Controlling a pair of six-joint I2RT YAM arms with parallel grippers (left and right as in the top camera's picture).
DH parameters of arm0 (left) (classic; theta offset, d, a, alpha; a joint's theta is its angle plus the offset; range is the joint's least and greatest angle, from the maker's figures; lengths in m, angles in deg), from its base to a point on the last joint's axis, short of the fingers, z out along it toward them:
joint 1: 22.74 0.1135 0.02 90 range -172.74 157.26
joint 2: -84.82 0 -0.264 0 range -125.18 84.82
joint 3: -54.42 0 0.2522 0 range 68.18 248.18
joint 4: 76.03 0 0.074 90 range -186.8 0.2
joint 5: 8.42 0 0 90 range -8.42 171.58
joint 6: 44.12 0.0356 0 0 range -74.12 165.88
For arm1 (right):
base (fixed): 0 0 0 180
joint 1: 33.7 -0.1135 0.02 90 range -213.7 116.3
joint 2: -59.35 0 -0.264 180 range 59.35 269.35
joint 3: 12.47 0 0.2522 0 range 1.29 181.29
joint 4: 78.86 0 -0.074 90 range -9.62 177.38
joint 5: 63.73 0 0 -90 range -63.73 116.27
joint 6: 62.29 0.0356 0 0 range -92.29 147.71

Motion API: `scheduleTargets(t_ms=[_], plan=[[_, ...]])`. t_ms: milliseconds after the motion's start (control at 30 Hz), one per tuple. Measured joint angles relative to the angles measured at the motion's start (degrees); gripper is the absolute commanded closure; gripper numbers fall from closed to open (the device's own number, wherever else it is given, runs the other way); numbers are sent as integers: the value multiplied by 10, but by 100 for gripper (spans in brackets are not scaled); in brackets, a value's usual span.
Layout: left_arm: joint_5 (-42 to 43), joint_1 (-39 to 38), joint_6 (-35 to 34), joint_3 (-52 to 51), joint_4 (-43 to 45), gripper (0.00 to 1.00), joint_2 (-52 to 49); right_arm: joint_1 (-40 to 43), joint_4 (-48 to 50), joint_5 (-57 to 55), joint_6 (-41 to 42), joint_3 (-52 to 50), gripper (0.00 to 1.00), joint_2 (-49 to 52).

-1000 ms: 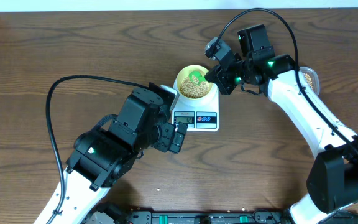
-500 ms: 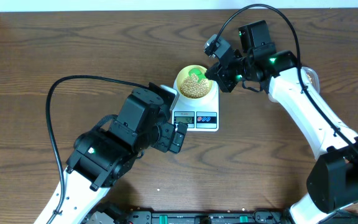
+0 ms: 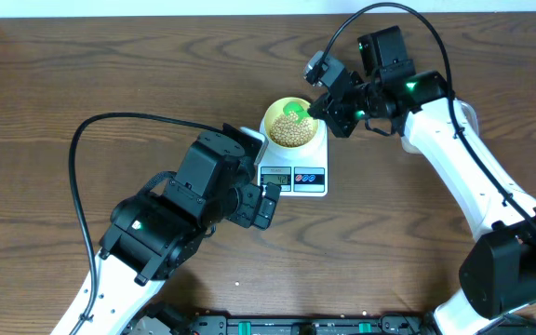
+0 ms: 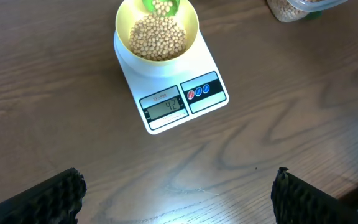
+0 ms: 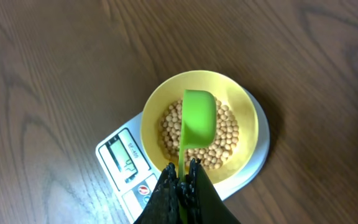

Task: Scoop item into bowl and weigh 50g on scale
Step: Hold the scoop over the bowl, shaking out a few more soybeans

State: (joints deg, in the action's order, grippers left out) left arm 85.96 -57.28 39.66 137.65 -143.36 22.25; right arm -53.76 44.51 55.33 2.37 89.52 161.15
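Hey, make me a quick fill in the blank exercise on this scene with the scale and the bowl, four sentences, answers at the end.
1. The bowl of beans sits on top of the white digital ____.
2. The right gripper holds a ____ scoop over the bowl.
3. The display on the scale reads ____.
4. The left gripper holds nothing, and its fingers are ____.

Missing words: scale; green; 42; open
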Motion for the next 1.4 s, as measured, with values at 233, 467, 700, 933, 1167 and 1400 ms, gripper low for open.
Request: scheduleTargets(t_ms=[233, 467, 700, 933, 1167, 1400], plan=[[0, 0, 0, 0, 0, 2, 0, 0, -3, -7, -7, 3, 99, 0], [0, 0, 0, 0, 0, 2, 0, 0, -7, -9, -7, 3, 99, 0], [0, 0, 0, 0, 0, 2, 0, 0, -14, -9, -21, 3, 99, 0], [0, 0, 0, 0, 0, 2, 0, 0, -14, -9, -24, 5, 99, 0], [0, 0, 0, 0, 0, 2, 0, 0, -17, -10, -24, 7, 99, 0], [0, 0, 0, 0, 0, 2, 0, 0, -25, -4, -24, 7, 99, 0]])
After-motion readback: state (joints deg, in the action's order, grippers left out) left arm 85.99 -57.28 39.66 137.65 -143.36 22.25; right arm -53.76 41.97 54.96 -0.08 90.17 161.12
